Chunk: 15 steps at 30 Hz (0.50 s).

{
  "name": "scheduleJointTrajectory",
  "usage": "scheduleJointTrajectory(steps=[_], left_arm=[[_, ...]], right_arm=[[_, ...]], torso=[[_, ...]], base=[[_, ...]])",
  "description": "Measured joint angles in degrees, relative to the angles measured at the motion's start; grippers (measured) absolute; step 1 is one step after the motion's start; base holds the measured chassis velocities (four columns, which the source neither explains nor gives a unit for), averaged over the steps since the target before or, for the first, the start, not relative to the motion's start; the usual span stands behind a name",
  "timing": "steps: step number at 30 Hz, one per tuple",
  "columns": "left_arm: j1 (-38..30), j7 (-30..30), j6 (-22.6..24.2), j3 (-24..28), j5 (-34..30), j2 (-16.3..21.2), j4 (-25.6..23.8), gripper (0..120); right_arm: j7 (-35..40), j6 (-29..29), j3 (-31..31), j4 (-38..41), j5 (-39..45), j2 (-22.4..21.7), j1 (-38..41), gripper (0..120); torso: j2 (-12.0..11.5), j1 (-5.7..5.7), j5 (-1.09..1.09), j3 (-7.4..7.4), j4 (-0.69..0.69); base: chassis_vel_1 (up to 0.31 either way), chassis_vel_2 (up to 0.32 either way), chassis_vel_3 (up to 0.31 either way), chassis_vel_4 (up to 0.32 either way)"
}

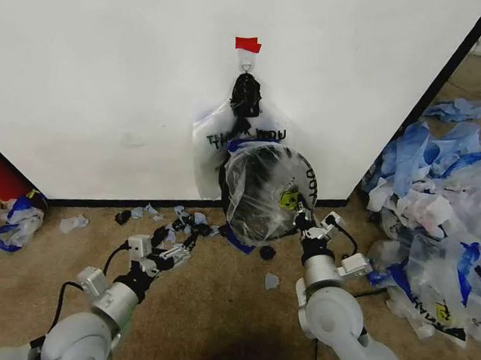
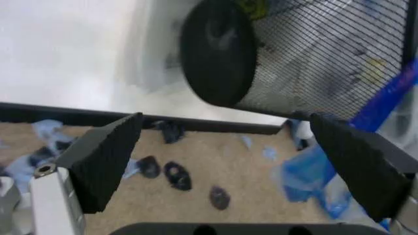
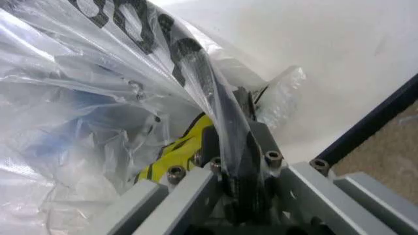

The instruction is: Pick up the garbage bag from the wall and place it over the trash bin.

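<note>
The garbage bag (image 1: 260, 189) drapes over the one trash bin (image 1: 264, 194), its top off the hook on the wall (image 1: 108, 74) under a red tape piece (image 1: 248, 44), long axis running upward. The right gripper (image 1: 305, 218) pinches its film at the bin's rim. The left gripper (image 1: 179, 248), fingers spread, points forward low over the carpet (image 1: 216, 309).

**Littered Carpet Along the Wall's Foot**

The floor (image 1: 217, 293) was tan carpet. Small blue plastic scraps (image 1: 153, 213) and a few dark bits (image 1: 266, 252) lay scattered along its far edge, where it met the wall's black edge strip (image 1: 100, 199). A heap of blue and clear plastic bags (image 1: 439, 208) covered its right side. Near the left edge lay a crumpled blue-and-white bag (image 1: 13, 219) beside a red object (image 1: 0, 175).
</note>
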Motion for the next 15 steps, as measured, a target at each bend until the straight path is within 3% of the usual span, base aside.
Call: scheduleJointTrajectory(steps=[10,15], left_arm=[[-6.8,1.5,-2.0,5.0,-0.4,-2.5,1.2,100],[-7.0,5.2,-3.4,7.0,0.2,-2.7,2.2,100]], right_arm=[[1.0,-1.5,1.5,1.6,9.7,1.0,1.0,0],[1.0,-1.8,1.4,1.2,10.2,1.9,1.7,0]], torso=[[0.0,0.00,0.00,0.01,-0.01],[0.0,0.00,-0.01,0.01,0.00]], base=[[0.000,0.000,0.000,0.000],[0.000,0.000,0.000,0.000]])
